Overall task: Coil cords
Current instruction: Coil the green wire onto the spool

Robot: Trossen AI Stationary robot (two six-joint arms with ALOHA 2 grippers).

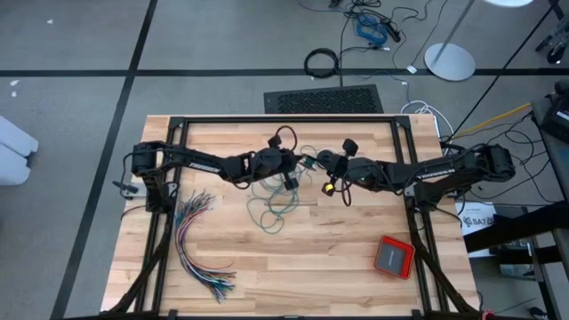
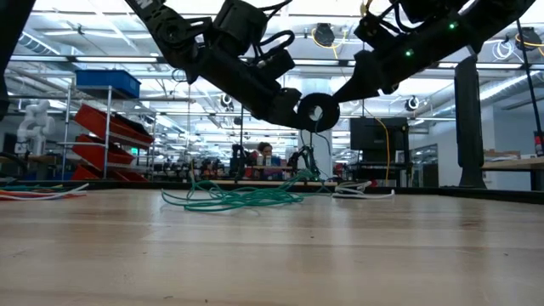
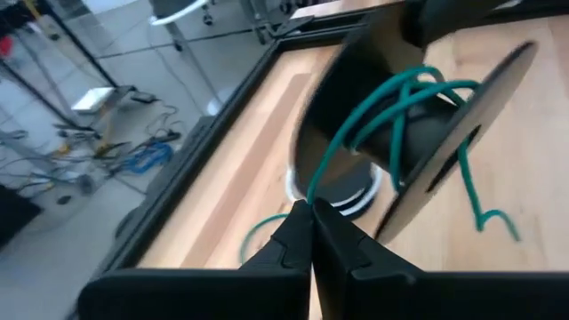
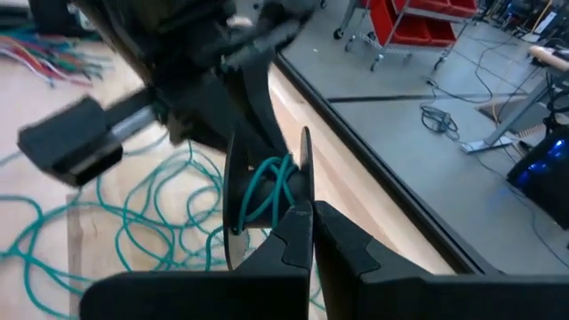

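Teal-green cord (image 1: 271,203) lies in loose, messy loops on the wooden worktop (image 1: 293,258), near the middle and toward the far edge. One end of it goes up to a black spool (image 3: 418,133), and a few turns are wrapped around the spool's middle. Both arms meet over the worktop, above the loops.

The left pincer (image 3: 311,233) is pressed together and pinches the teal-green cord just beside the spool. The right pincer (image 4: 311,233) is pressed together too, and it seems to grip the rim of the spool, though that part is hard to see.

A fan of many-coloured wires (image 1: 197,244) lies on the left side of the worktop. A small red box (image 1: 393,257) sits near the right front corner, well apart from the cord.
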